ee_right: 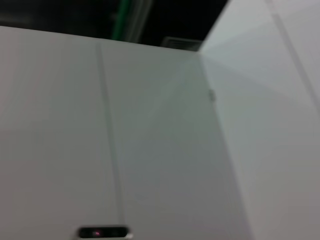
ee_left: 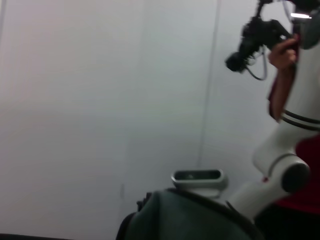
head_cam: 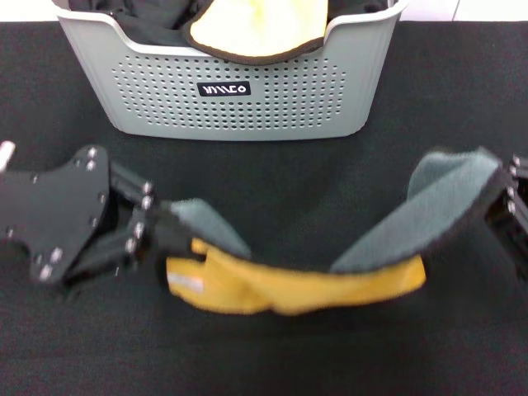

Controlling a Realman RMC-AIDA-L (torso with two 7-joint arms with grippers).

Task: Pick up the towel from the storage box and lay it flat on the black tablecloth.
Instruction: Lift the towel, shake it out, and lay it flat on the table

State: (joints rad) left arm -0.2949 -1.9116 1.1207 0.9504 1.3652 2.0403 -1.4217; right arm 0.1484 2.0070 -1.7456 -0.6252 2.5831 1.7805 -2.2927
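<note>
The towel [head_cam: 305, 289] hangs stretched between my two grippers above the black tablecloth [head_cam: 272, 363]. It sags in the middle, yellow-orange along the lower fold and grey-green at both raised ends. My left gripper [head_cam: 161, 224] is shut on its left corner. My right gripper [head_cam: 503, 191] is shut on its right corner at the picture's edge. The light-grey storage box [head_cam: 239, 107] stands behind, at the far middle. The towel's grey-green face also shows in the left wrist view [ee_left: 185, 217]. The right wrist view shows walls, a dark area above them and part of a camera at the bottom edge.
Inside the storage box lie a pale yellow cloth with black edging [head_cam: 260, 29] and plain black fabric [head_cam: 140, 25]. The tablecloth spreads wide on both sides and in front of the box.
</note>
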